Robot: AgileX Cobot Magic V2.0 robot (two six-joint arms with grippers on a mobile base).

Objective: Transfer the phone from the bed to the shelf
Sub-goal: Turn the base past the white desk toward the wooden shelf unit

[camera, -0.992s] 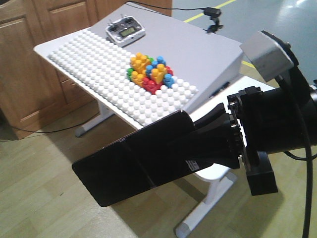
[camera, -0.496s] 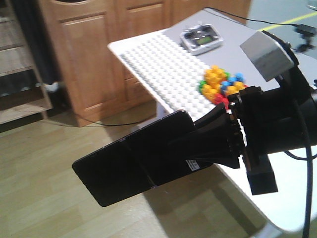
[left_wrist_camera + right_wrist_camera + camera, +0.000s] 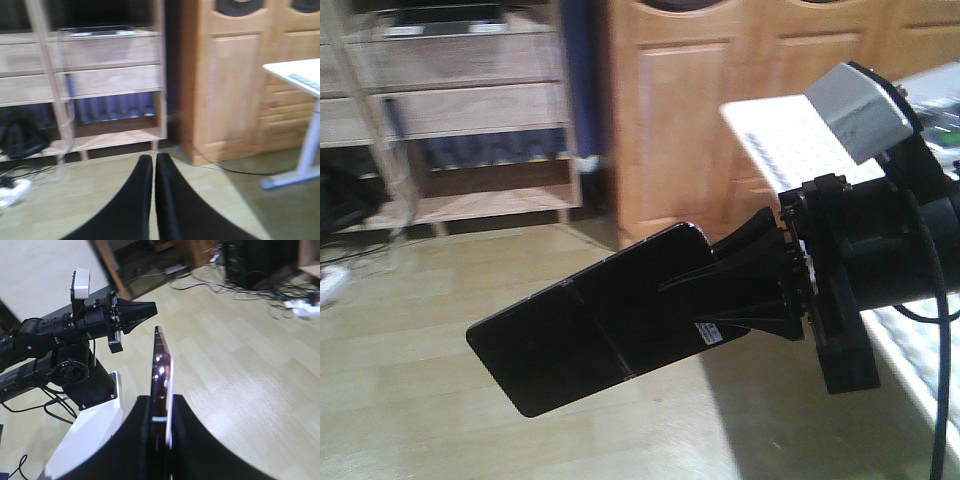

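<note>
The right tool (image 3: pixel 161 405) pinches the phone (image 3: pixel 582 345) tight by one end, so most of it sticks out in the air over the floor (image 3: pixel 420 420), probably to slide onto the shelf (image 3: pixel 470 105) ahead. The left tool (image 3: pixel 153 159) is closed, empty.

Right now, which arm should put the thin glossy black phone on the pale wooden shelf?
Right: the right gripper is shut on the thin black phone, pale wooden shelf ahead; the left gripper is shut, empty.
</note>
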